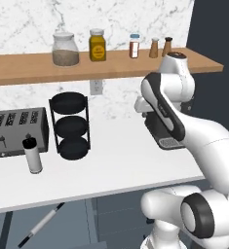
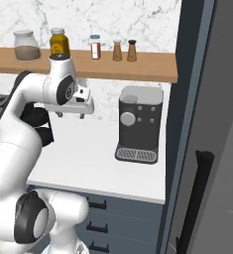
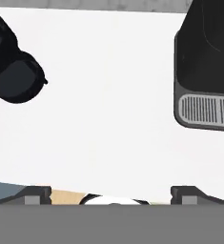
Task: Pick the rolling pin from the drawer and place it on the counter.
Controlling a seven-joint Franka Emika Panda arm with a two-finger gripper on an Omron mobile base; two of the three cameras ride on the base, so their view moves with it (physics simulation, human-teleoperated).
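Down below, rolling pin (image 1: 42,225) lies slanted in open drawer (image 1: 62,221); gripper (image 3: 111,196) hovers over counter (image 1: 121,160), fingers spread wide, empty.

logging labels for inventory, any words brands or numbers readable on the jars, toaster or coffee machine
None can be read.
Yellow jar: dark label patch, too blurred.
Small red-banded bottle: band carries no legible text.
Toaster: a lever mark, no lettering.
Coffee machine: knob and buttons, no legible marking.
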